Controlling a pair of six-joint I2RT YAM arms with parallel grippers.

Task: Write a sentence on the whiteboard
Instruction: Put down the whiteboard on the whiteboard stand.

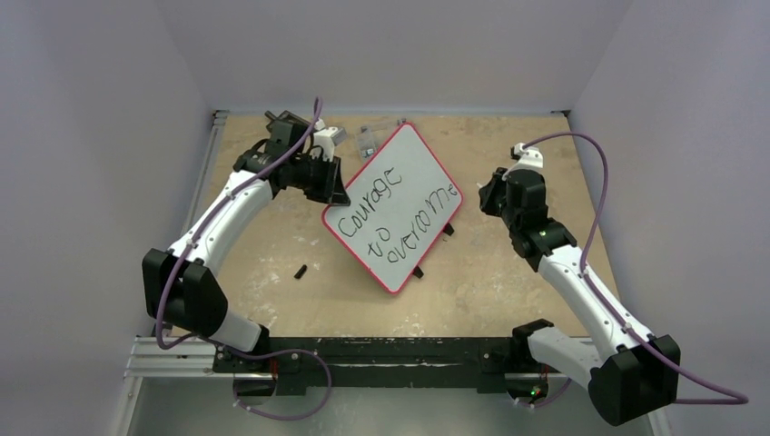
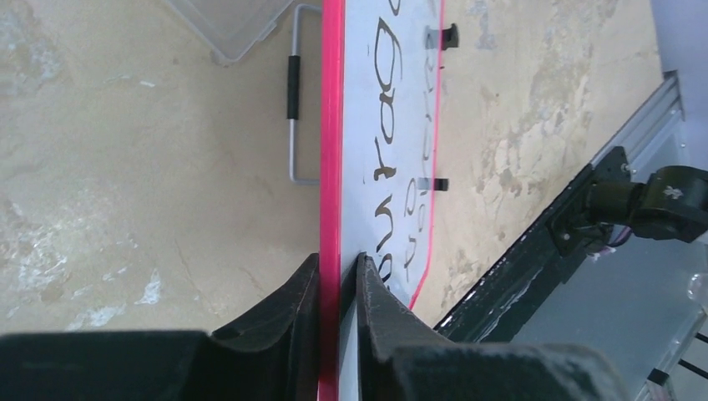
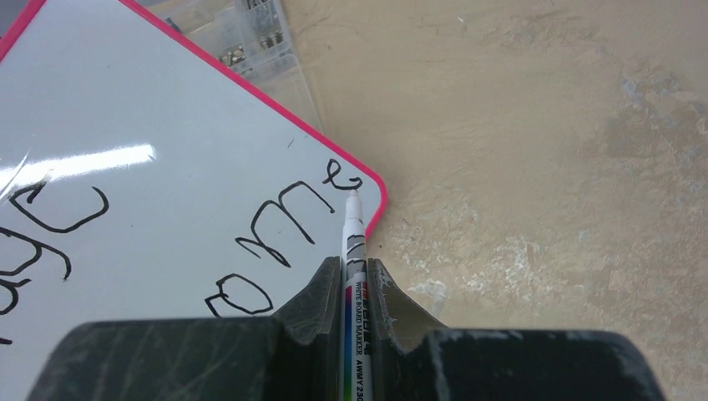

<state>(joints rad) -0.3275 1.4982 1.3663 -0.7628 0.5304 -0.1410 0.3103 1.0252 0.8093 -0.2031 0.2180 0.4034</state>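
From above, the white rectangular pink-framed whiteboard [image 1: 392,207] sat diagonally on the tan table [image 1: 508,282], reading "Courage to overcome". At the left wrist, the left gripper [image 2: 338,261] pinched its pink edge. At the right wrist, the right gripper [image 3: 353,266] clamped a slim white pen [image 3: 353,219] labelled "WHITE BOARD MARKER", tip off the board, short of the final "e".

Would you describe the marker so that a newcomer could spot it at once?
Find the pink-framed whiteboard mid-table. Just off its right corner, beside the final "e", the right claw pinches a thin white marker. Its multicoloured label stripe sets it apart.
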